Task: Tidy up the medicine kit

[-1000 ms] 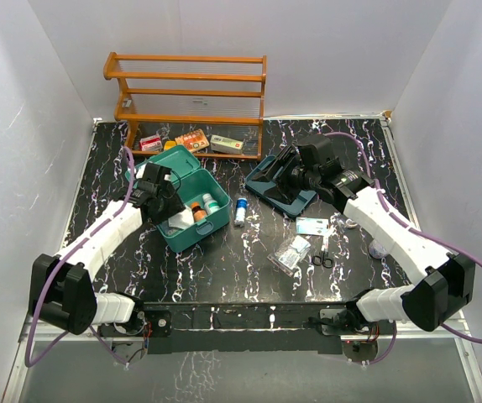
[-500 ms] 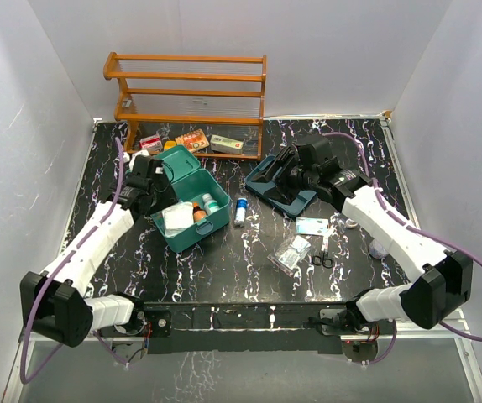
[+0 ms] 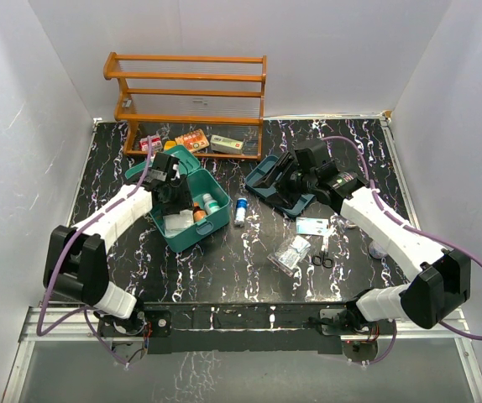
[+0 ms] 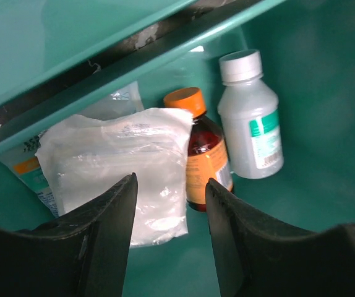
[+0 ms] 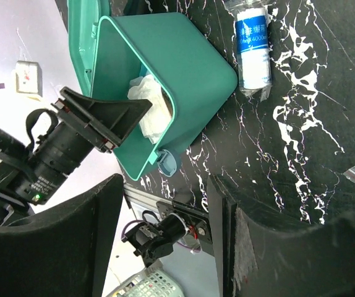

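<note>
Left gripper [image 4: 170, 192], jaws spread and empty: I read it inside the medicine kit [image 3: 199, 233], white pouch [image 4: 119, 167] straight beneath its fingers; right gripper [image 3: 285, 178], likewise spread, sits well apart.

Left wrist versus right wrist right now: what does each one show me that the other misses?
Only the left wrist clearly shows the bottles in the medicine kit: an orange-capped amber bottle and a white bottle sit next to each other, with the left gripper open above the contents. Only the right wrist shows the kit's outside, a wrapped white roll on the table beside it, and the right gripper open. Both show the white plastic packet inside the kit.
</note>
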You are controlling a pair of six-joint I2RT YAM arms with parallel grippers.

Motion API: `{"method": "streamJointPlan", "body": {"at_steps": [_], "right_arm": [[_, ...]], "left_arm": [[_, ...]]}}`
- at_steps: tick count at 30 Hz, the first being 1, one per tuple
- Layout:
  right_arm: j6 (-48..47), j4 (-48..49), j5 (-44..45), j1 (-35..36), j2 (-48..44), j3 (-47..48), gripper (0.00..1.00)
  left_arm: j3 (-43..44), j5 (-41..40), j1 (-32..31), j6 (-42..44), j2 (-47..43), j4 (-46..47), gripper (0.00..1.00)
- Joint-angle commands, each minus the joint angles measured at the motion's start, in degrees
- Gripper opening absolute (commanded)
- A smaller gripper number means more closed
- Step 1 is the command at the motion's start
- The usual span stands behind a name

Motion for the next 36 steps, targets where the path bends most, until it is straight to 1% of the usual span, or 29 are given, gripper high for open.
{"method": "streamJointPlan", "body": {"at_steps": [1,7,10,12,20,26,29,32,36], "right_arm": [[-1.4,1.4,1.7,-0.4,-0.9,0.7,0.54],[-1.9,1.4,1.9,-0.5,-0.2,1.4,0.54],[-2.0,1.3,1.8,-0.6,0.2,1.6,0.55],[-2.1,1.4,1.6,-0.6,0.4,1.7,0.55],[-2.6,0.8,2.3,-0.8,0.6,2.5,0.55],[-3.3,-1.3,5.5,-1.3,-0.8,2.0,0.55],[-3.8,-3.0,8.8,-1.6,-2.1,1.2,0.55],[-4.6,-4.6,12.9,-2.0,-4.0,-0.5,0.56],[-5.7,-6.8,19.0,-2.4,-7.1,-4.6,0.57]], "left_arm": [[2.5,-4.5,0.2,-1.2,1.1,-3.4,0.47],[1.3,-13.2,0.2,-4.9,1.4,-6.5,0.46],[1.5,-16.1,0.2,-6.4,1.4,-8.7,0.46],[1.9,-16.5,0.2,-7.0,1.1,-9.6,0.46],[5.5,-12.0,0.2,-5.8,-1.3,-9.4,0.48],[9.4,-10.9,0.2,-3.5,-4.3,-11.0,0.52],[11.0,-10.2,0.2,-1.8,-5.9,-11.0,0.55],[11.9,-9.0,0.2,0.9,-9.8,-9.8,0.57],[10.4,-7.0,0.3,5.9,-15.2,-6.3,0.62]]}}
